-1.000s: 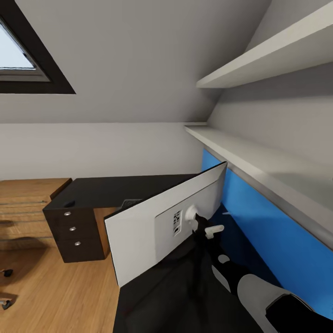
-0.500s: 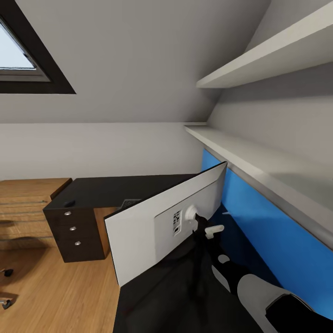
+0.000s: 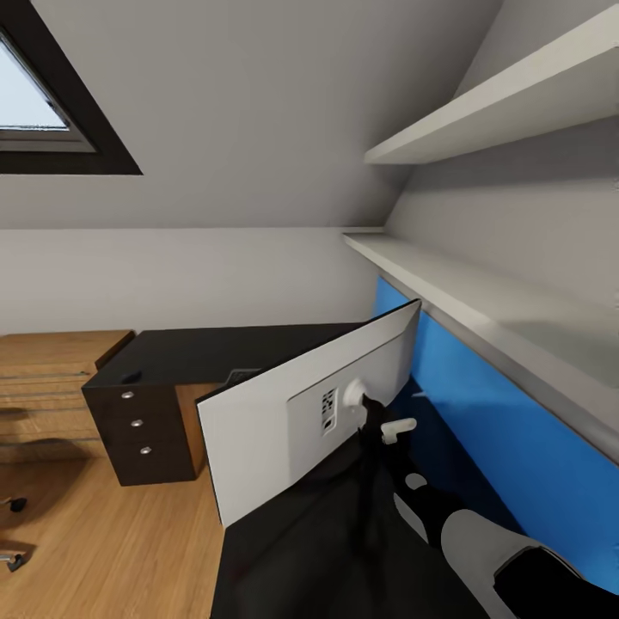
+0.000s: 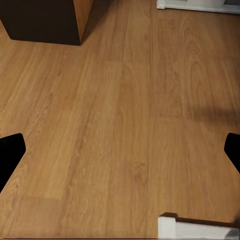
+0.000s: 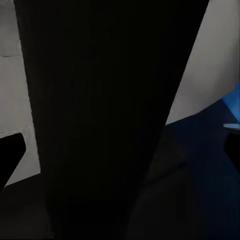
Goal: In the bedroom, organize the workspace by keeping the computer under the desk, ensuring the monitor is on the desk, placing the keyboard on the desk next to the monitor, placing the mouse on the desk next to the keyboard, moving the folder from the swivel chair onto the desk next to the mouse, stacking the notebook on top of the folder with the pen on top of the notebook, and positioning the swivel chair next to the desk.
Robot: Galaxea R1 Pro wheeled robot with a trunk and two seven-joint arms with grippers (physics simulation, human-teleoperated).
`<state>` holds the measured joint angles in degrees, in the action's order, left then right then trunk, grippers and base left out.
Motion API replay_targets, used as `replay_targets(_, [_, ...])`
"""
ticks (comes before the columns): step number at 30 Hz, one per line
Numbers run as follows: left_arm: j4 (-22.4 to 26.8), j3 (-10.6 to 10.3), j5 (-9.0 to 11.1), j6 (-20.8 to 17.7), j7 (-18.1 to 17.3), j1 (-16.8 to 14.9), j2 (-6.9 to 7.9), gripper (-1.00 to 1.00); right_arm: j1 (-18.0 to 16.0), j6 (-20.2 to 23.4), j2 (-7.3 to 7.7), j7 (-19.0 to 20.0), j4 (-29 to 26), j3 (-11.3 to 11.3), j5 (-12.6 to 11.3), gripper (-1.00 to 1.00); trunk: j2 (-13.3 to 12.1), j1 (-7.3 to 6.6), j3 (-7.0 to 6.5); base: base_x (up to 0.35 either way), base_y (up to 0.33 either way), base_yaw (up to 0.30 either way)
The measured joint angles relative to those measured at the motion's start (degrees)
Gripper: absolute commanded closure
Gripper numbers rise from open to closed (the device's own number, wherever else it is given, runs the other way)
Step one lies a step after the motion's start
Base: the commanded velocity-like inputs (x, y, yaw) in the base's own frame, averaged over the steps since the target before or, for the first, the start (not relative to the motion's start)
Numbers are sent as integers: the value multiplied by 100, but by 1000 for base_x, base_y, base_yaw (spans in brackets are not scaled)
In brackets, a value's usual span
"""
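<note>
Black laminate forms the L-shaped worktop [image 3: 223,348], which runs along a blue wall panel [image 3: 507,430] beneath two white shelves [image 3: 481,301]. I see the monitor [image 3: 275,430] on this worktop with its white back toward the head camera, tilted and set diagonally, one lower corner close to the worktop's front edge above the wood floor [image 3: 112,533].

Hazard 1: tipping. My right arm [image 3: 481,537] reaches to the monitor's dark stand [image 3: 371,464]. The right pincer's jaws are lost against that stand in the head view, and the right wrist view is mostly black, so I cannot tell whether it is gripping or apart. Any push applied high on the stand could, in my judgement, rock the panel forward off the edge.

Hazard 2: collision. Raising the monitor risks striking the lower shelf.

Hazard 3: idle arm. The left pincer [image 4: 120,150] hangs over bare floor with its fingertips [image 4: 10,150] spread wide, holding nothing; swinging it up carelessly could clip the drawer unit [image 3: 142,430].
</note>
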<state>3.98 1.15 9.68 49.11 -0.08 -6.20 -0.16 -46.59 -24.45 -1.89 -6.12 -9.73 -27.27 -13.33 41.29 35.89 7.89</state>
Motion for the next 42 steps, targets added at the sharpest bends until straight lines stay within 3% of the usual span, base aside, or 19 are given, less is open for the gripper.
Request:
replay_targets(31, [0, 4, 2, -8, 0, 0, 2, -100, -2, -6, -3, 1, 0, -1, -18, -100, 0, 1, 0, -261, 2, 0])
replay_targets(42, [1, 9, 9, -34, 3, 0, 4, -100, 6, -6, -17, -7, 3, -8, -50, -100, -1, 1, 0, -269, 151, 0])
